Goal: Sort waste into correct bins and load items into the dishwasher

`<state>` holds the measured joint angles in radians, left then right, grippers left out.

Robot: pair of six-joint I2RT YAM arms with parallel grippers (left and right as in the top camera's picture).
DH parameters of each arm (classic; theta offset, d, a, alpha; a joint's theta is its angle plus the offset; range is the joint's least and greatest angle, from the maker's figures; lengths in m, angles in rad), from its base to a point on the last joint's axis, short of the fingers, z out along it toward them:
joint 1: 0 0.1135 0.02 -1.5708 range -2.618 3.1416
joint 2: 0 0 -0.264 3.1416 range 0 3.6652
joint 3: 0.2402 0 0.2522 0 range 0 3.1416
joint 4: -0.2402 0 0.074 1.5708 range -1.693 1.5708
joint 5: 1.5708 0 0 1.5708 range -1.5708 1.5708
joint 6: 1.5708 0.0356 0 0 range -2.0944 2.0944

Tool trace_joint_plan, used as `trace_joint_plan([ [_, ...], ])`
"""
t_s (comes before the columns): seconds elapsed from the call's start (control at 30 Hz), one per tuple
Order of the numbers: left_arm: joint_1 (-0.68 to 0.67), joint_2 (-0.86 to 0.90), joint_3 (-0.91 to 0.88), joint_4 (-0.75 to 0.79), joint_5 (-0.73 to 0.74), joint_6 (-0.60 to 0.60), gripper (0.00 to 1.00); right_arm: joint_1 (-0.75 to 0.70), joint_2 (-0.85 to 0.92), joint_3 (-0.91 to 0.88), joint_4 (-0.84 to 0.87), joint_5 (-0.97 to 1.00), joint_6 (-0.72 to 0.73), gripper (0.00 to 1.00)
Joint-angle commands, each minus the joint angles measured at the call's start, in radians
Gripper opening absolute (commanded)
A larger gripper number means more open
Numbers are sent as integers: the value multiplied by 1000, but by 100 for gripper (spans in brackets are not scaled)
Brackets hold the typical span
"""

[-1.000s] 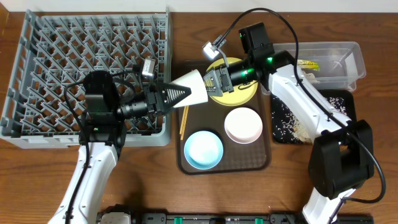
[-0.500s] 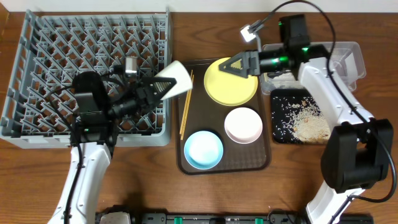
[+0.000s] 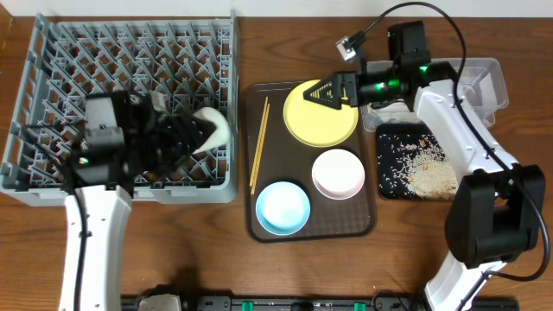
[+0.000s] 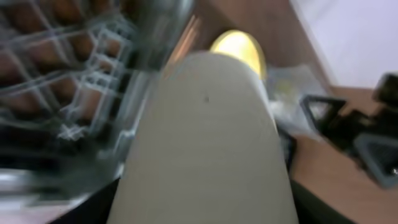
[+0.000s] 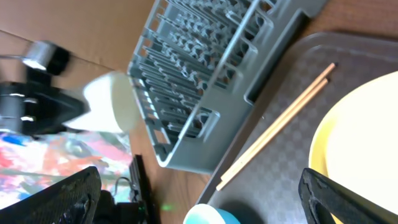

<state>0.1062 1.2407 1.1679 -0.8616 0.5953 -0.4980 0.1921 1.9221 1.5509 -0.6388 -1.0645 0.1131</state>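
Note:
My left gripper [image 3: 192,134] is shut on the small white cup [image 3: 214,128] and holds it tilted over the right part of the grey dish rack [image 3: 52,52]. The cup fills the left wrist view [image 4: 205,143]. My right gripper [image 3: 333,91] is open and empty above the far edge of the yellow plate [image 3: 321,117]. In the right wrist view its fingers [image 5: 205,196] sit in the bottom corners. The chopsticks [image 3: 259,142], the pinkish-white bowl [image 3: 338,173] and the blue bowl [image 3: 282,208] lie on the brown tray [image 3: 363,226]. Rice scraps lie in the black tray [image 3: 393,186].
The clear tub [image 3: 484,82] stands behind the black tray, partly hidden by my right arm; its contents show only in part. The rack's right wall [image 3: 226,164] stands next to the brown tray. Bare wood table [image 3: 259,276] lies in front.
My left gripper has carried the white cup left, from over the brown tray to over the rack. My right gripper drew back right from the cup a second ago, then stayed.

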Motion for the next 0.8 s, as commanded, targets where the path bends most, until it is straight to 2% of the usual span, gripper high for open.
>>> trace_joint_plan([
  [0.0, -30, -6, 87, -95, -298, 102, 38, 25, -2, -5, -10, 88, -13, 99],
  [0.1, -54, 1, 88, -151, -360, 102, 38, 37, -17, 0, -28, 168, -14, 99],
  [0.27, -118, 68, 86, -210, -461, 106, 38, 61, -100, 25, -106, 423, -17, 99],
  [0.53, -179, 214, 86, -204, -476, 124, 38, 61, -303, 48, -163, 728, -13, 99],
  [0.77, -180, 330, 86, -203, -477, 124, 38, 50, -407, 48, -186, 773, -13, 99],
])
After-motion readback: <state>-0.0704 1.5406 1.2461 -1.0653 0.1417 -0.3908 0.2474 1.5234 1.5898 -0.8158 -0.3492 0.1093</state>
